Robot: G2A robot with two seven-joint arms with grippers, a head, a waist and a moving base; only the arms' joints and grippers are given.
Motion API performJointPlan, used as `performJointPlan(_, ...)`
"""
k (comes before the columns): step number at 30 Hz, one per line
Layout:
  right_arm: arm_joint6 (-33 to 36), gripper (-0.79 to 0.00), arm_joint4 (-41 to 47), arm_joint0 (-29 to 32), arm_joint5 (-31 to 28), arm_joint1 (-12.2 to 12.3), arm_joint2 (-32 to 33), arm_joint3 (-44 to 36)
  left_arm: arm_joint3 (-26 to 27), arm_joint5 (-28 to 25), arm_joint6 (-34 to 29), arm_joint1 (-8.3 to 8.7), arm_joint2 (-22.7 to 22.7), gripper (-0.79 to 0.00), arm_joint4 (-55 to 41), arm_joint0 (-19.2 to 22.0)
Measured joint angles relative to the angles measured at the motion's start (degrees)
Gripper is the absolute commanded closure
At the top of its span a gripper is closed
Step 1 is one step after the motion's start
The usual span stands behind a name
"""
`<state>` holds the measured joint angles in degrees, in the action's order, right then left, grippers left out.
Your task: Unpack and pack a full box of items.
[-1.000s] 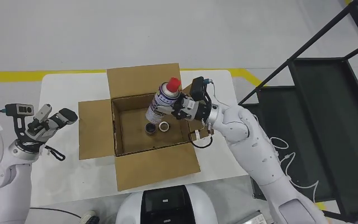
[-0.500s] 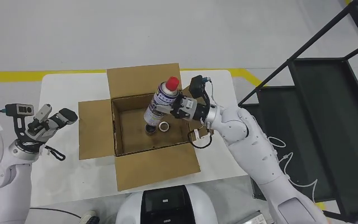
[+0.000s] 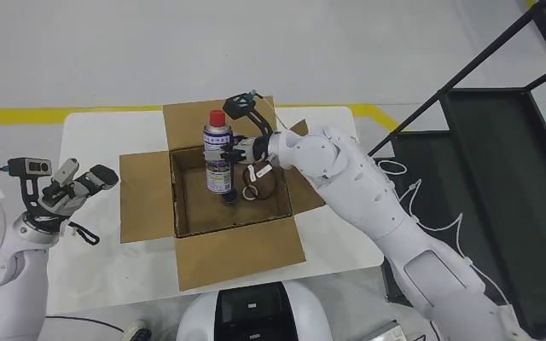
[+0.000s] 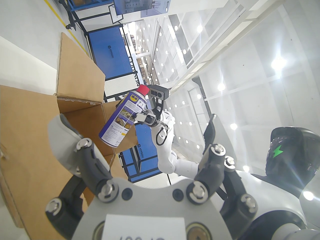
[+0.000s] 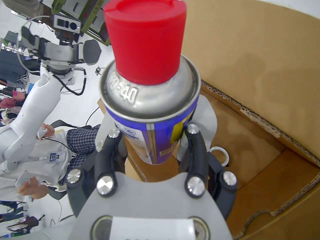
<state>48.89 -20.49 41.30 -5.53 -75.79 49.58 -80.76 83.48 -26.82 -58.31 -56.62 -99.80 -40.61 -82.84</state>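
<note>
Right gripper (image 3: 235,157): fingers pinched on the spray can (image 3: 218,158), one on each side of its body at about mid height; the right wrist view shows both pads pressed to the label.
Right wrist: turned sideways, so the fingers meet the can from the robot's right; the wrist camera sits above and behind the red cap (image 5: 145,38).
Right arm: elbow bent beside the table's right side, forearm crossing the box's far right corner, wrist over the far part of the opening.
Spray can: tilted, cap leaning toward the far side, held over the open box (image 3: 239,251) toward its far wall. Whether its base touches the floor of the box cannot be told.
Box contents: a pale tape roll (image 3: 249,193) lies on the floor, just beside the can's lower end; a dark roll (image 3: 230,199) lies next to it, partly hidden by the can.
Box: all four flaps folded outward, standing mid-table (image 3: 102,136).
Left gripper (image 3: 85,176): fingers spread, nothing between them.
Left arm: held at the table's left edge, wrist tilted upward, well apart from the box.
</note>
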Motion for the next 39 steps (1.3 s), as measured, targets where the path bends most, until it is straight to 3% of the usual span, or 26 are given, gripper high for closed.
performJointPlan(16, 0.19, 0.0, 0.28, -0.51, 0.56, -0.26, -0.66, 1.71, 0.0, 0.0, 0.0, 0.0, 0.0, -0.785, 0.0, 0.0)
performJointPlan(19, 4.11, 0.0, 1.2, -1.71, 2.15, -0.58, -1.67, 3.1, 0.0, 0.0, 0.0, 0.0, 0.0, -0.785, 0.0, 0.0)
performJointPlan(26, 10.78, 0.0, 7.33, -9.08, 3.89, -3.72, -7.44, 12.63, 0.0, 0.0, 0.0, 0.0, 0.0, -0.785, 0.0, 0.0)
performJointPlan(39, 8.8, 0.0, 14.86, -14.79, 0.1, -11.08, -17.2, 29.82, 0.0, 0.0, 0.0, 0.0, 0.0, -0.785, 0.0, 0.0)
